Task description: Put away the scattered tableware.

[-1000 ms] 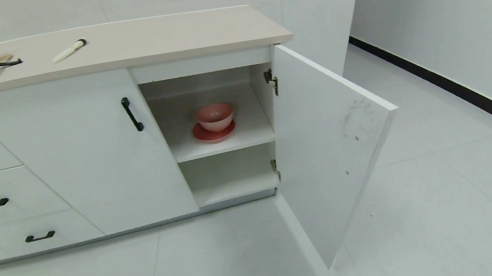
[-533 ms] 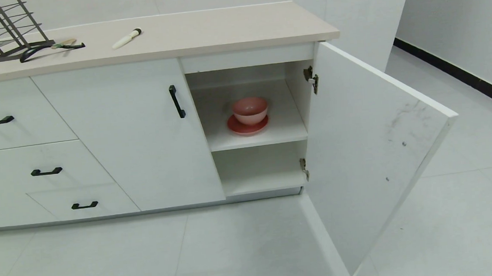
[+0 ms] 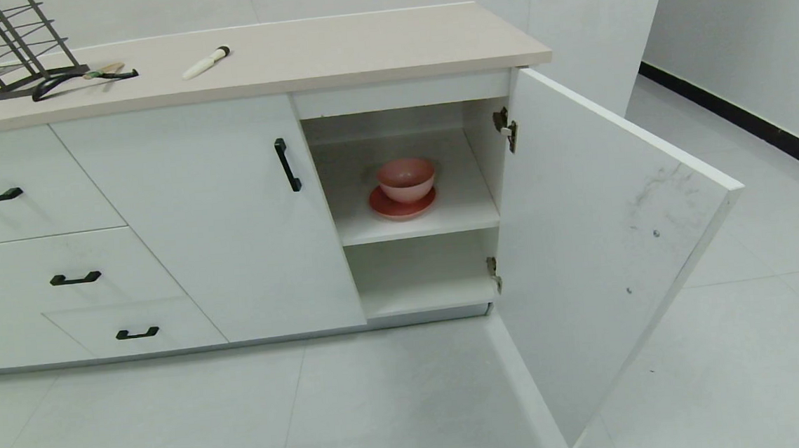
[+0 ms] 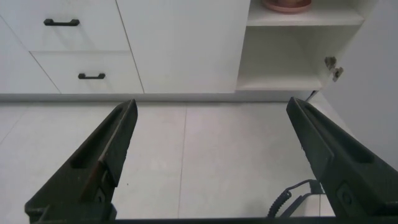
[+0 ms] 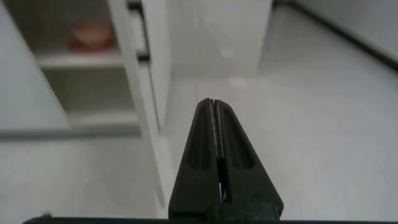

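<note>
A pink bowl [image 3: 406, 178] sits upright on a red plate [image 3: 402, 206] around the middle of the upper shelf [image 3: 455, 221], inside the cabinet whose door [image 3: 604, 231] stands swung wide. By the look of it those two are already stowed.

What is left lies on the countertop [image 3: 359, 44]. A white-handled utensil [image 3: 205, 62] lies flat about midway between the back and front edges, well away from the right end. Farther toward the left end, a dark-handled piece [image 3: 90, 75] lies just beside the foot of a wire rack [image 3: 34, 79]. I cannot tell what kind of tool it is from here.

The left gripper [image 4: 210, 109] hangs low over the floor in front of the cabinet, its fingers spread wide with nothing between them. The right gripper [image 5: 212, 102] has its fingers pressed together and carries nothing.

The white-handled utensil looks light and stiff, and the smooth handle is probably a little slippery. Lying flat on the hard countertop, it offers little height to pinch. I would take it across the handle near its middle, fingers coming down on either side of it, so it does not swing from one end. The dark tip should be left alone, since it may be a blade.

The bowl and plate look like plastic, light and unlikely to break. If they needed moving, the rim would be the place to hold.
</note>
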Controlling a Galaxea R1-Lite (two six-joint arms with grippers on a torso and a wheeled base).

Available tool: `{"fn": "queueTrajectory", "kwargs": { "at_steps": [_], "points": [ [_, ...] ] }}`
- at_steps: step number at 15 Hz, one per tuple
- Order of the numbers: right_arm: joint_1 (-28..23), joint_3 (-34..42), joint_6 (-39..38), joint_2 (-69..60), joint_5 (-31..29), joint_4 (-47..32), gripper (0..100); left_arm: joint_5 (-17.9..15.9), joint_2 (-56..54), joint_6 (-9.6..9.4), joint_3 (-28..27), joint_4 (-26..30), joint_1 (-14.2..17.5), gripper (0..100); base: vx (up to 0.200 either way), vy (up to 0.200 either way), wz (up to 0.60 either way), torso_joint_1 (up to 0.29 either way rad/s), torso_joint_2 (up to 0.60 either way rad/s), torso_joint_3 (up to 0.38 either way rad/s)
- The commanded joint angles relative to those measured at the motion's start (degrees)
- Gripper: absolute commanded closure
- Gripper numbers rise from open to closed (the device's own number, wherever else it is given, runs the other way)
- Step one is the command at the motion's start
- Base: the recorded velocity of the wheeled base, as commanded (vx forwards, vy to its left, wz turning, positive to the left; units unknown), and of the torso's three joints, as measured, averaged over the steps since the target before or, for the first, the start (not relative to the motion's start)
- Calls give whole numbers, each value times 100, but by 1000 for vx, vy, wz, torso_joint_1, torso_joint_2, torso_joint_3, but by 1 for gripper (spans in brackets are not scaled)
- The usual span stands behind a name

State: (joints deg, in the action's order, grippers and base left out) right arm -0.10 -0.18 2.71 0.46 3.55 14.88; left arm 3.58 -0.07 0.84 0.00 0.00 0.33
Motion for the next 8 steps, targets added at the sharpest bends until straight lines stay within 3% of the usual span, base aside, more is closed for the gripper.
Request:
{"fn": "queueTrajectory", "kwargs": {
  "at_steps": [1,3,5,6,8],
  "points": [
    [62,-245,99,692,392,146,100,-7,7,21,0,0,2,0,0,0,0,0,0,0],
    [546,-667,107,2028,419,762,100,2,7,57,0,-9,2,0,0,0,0,0,0,0],
    [695,-702,222,3803,419,2809,100,2,7,118,0,-9,2,0,0,0,0,0,0,0],
    [695,-676,248,4234,419,3310,100,2,7,127,0,-9,2,0,0,0,0,0,0,0],
    [634,18,248,6616,656,6132,100,2,7,127,0,-9,2,0,0,0,0,0,0,0]
  ]
}}
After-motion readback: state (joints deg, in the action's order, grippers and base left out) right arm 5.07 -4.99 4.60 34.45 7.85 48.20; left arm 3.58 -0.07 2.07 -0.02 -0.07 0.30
